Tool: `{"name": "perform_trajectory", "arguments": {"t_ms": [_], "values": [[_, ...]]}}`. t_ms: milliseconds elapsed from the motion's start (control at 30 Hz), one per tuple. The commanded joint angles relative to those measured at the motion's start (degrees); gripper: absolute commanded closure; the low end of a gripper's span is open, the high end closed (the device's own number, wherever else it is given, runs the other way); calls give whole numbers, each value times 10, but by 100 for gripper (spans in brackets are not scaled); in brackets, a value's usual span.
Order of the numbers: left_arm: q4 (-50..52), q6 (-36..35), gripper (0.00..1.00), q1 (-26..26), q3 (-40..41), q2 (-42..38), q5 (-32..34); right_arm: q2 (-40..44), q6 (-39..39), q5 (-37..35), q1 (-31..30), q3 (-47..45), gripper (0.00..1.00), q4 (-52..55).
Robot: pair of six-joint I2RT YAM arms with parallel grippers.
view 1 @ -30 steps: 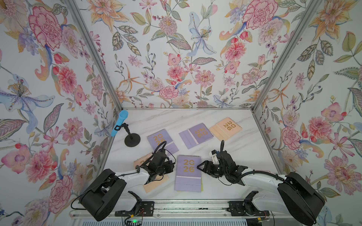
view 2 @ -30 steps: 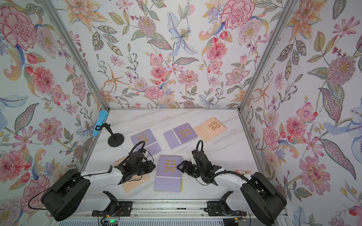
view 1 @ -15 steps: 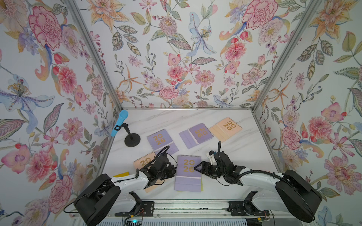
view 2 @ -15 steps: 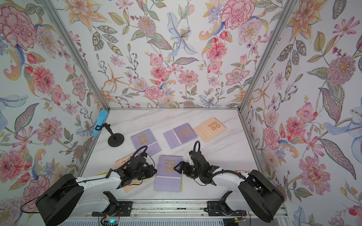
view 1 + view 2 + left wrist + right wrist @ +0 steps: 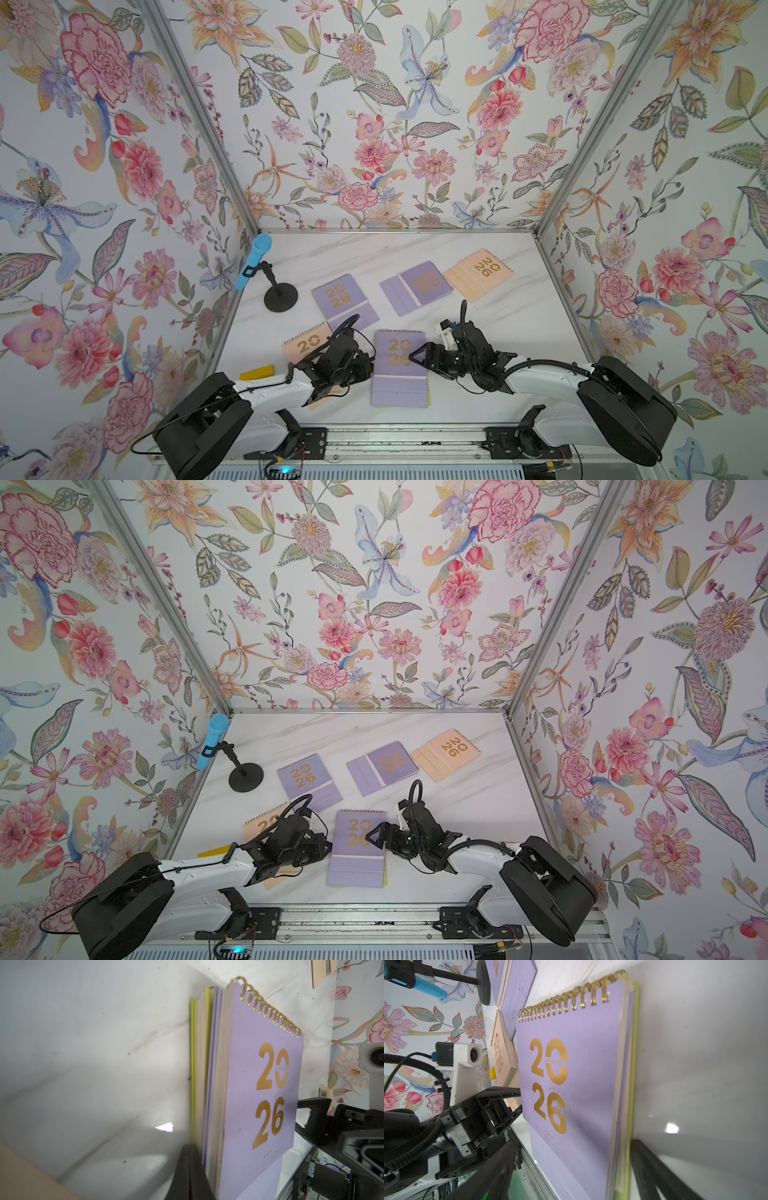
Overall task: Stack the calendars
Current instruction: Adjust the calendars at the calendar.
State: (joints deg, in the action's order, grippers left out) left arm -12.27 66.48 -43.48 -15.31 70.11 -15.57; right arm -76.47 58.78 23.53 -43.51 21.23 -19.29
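Over the last second both arms shift only slightly beside the stack at the front middle of the marble table. The left gripper barely moves and still sits at the stack's left edge. The right gripper stays by the right edge and spreads its jaws wider. The stack itself has not shifted.

We see the left fingers clenched on nothing, their tips against the side of the stack. The right jaws stand released and hold nothing, with one finger low by the table beside the yellow edge.

The stack is the top lavender calendar lying flat on the yellow calendar, which shows as a thin strip along the right side. We judge this to be a squaring-up from both sides, not a pick.

Four calendars remain loose: the near peach one, two lavender ones mid-table, and the far peach calendar. So we judge the task about a third done.
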Motion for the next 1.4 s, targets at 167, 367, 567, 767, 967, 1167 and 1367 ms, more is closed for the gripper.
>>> {"name": "perform_trajectory", "arguments": {"t_ms": [167, 367, 567, 767, 967, 1167, 1367], "values": [[-17, 19, 100, -18, 2, 9, -4, 6, 27, -7, -21, -12, 12, 8], [80, -10, 100, -19, -28, -17, 27, 59, 22, -61, -25, -7, 11, 118], [96, -2, 100, -19, -19, -41, 20, 113, 32, -62, -25, -36, 10, 141], [113, 5, 100, -26, -17, -55, 12, 114, 44, -50, -34, -53, 10, 122], [94, 23, 100, -41, -11, -54, 10, 90, 63, -46, -58, -62, 10, 74], [58, 37, 100, -56, -9, -27, -1, 48, 73, -37, -75, -55, 10, 28], [133, 11, 100, -38, -29, -60, 31, 87, 56, -70, -65, -40, 10, 106]]}}
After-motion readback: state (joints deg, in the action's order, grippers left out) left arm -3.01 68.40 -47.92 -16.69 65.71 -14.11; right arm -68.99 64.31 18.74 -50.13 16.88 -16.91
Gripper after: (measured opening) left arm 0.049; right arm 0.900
